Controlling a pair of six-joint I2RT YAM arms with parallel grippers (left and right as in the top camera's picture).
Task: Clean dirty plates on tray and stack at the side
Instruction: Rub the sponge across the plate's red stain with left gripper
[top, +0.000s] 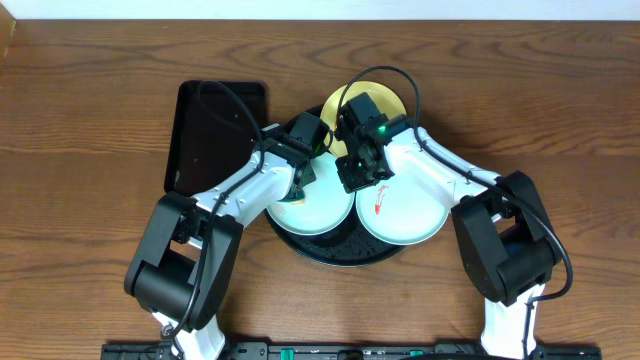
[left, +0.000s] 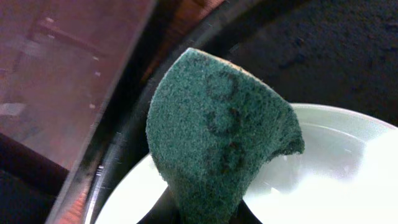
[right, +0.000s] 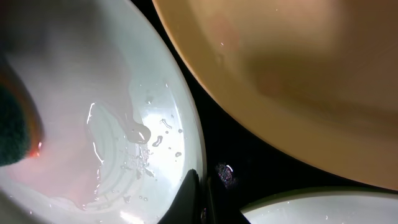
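In the round tray (top: 335, 256) we see a left plate (top: 315, 215) beside a right plate (top: 410, 215), a rear plate (top: 392, 98) behind. A rectangular tray (top: 205, 140) lies just left.

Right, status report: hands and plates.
Left hand shut on green sponge over left mint plate. Right hand shut on left plate's rim. Right mint plate red-smeared; yellow plate behind. All on round tray.

Overhead, both arms (top: 432, 165) hide much of the yellow plate (top: 393, 102) at the far side of the tray (top: 336, 256). The sponge (left: 211, 143) covers part of a pale plate (left: 336, 171), which the lower edge cuts off.
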